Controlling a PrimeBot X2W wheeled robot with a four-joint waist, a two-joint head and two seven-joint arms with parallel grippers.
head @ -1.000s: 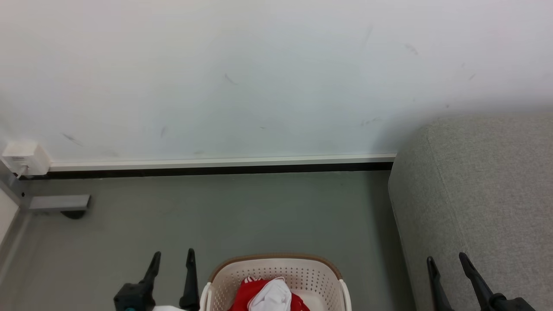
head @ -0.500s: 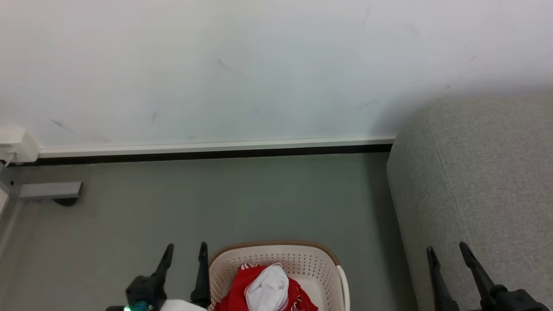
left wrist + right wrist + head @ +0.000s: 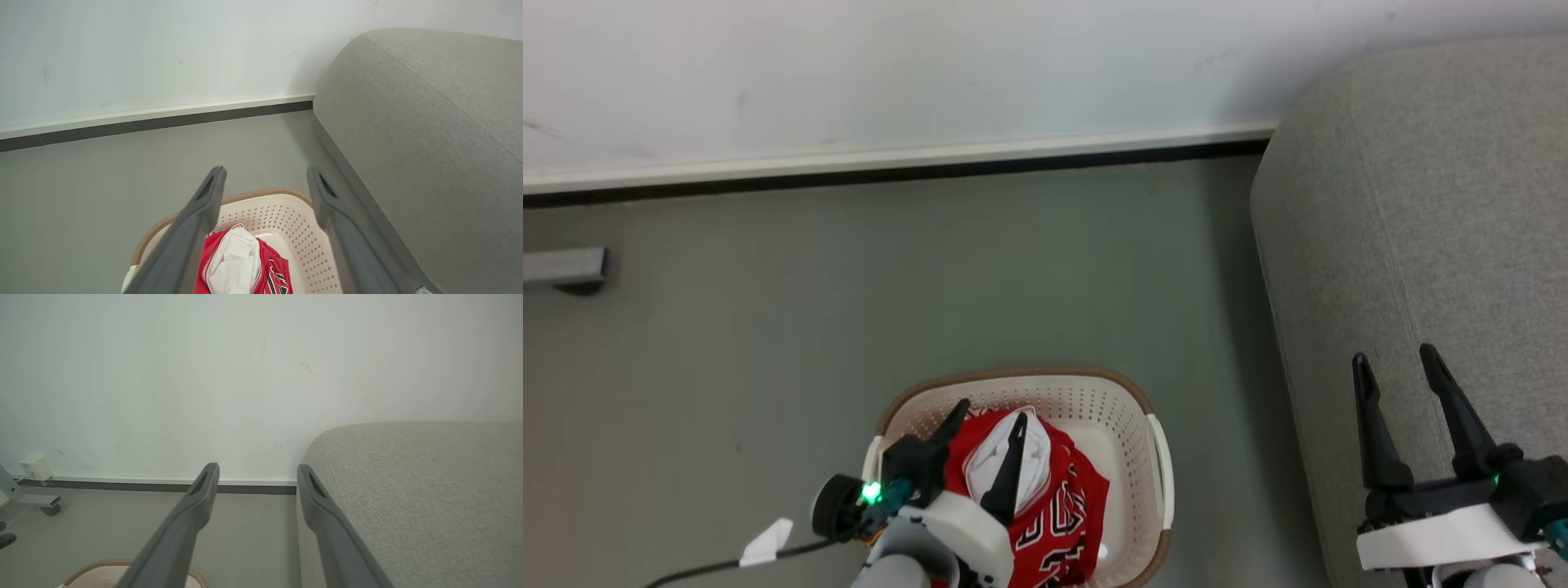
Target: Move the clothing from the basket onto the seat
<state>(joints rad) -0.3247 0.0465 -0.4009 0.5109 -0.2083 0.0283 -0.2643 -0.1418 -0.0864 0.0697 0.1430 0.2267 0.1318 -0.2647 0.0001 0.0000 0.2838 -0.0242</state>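
Observation:
The cream basket [image 3: 1014, 376] with a brown rim stands on the grey floor, left of the seat. Inside lies the clothing [image 3: 1072, 508], red fabric with a white part and black outlined lettering. My left gripper [image 3: 992, 411] hovers open over the basket, its two fingers straddling the white fold without holding it. The left wrist view looks between the open left gripper [image 3: 266, 169] down at the basket [image 3: 286, 216] and the clothing [image 3: 235, 261]. My right gripper [image 3: 1393, 355] stands open above the grey seat [image 3: 1421, 204], empty. The right wrist view shows the right gripper [image 3: 257, 466], the seat [image 3: 408, 477] and the basket's rim [image 3: 102, 564].
A white wall with a baseboard [image 3: 890, 159] runs behind the floor. A grey metal foot on a castor [image 3: 564, 265] sits at the far left. A dark cable with a white tag [image 3: 764, 543] trails from my left arm. A white box [image 3: 36, 467] is on the wall.
The head camera has tilted down, bringing the basket further into view. My left gripper has moved right, from beside the basket to over the clothing. Both grippers stay open.

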